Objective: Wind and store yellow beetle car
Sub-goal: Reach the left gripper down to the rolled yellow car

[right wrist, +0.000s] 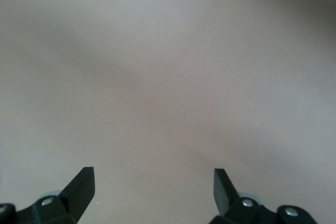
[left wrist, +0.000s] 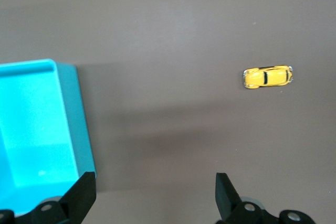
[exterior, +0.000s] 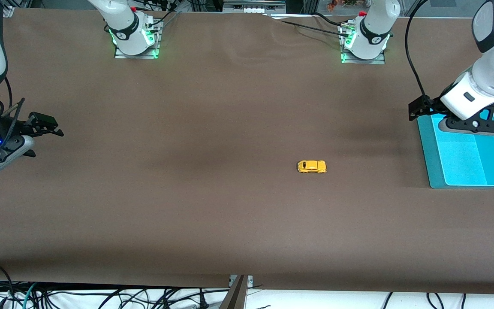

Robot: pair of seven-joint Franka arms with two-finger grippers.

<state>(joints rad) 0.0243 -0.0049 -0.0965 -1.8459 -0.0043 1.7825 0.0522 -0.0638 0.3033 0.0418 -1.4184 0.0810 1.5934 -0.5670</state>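
On the brown surface (exterior: 212, 201), mid-way, toward the left arm's end: yellow beetle car (exterior: 311, 166). Left claw (left wrist: 155, 190) over teal tray (exterior: 470, 165), fingers apart. Right claw (right wrist: 154, 187) moves, fingers apart.

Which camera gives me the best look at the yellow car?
The left wrist view: the car shows from above with its dark windows clear, on bare table beside the teal tray. The front view shows the car smaller, but places it on the table. The right wrist view shows no car, only table.
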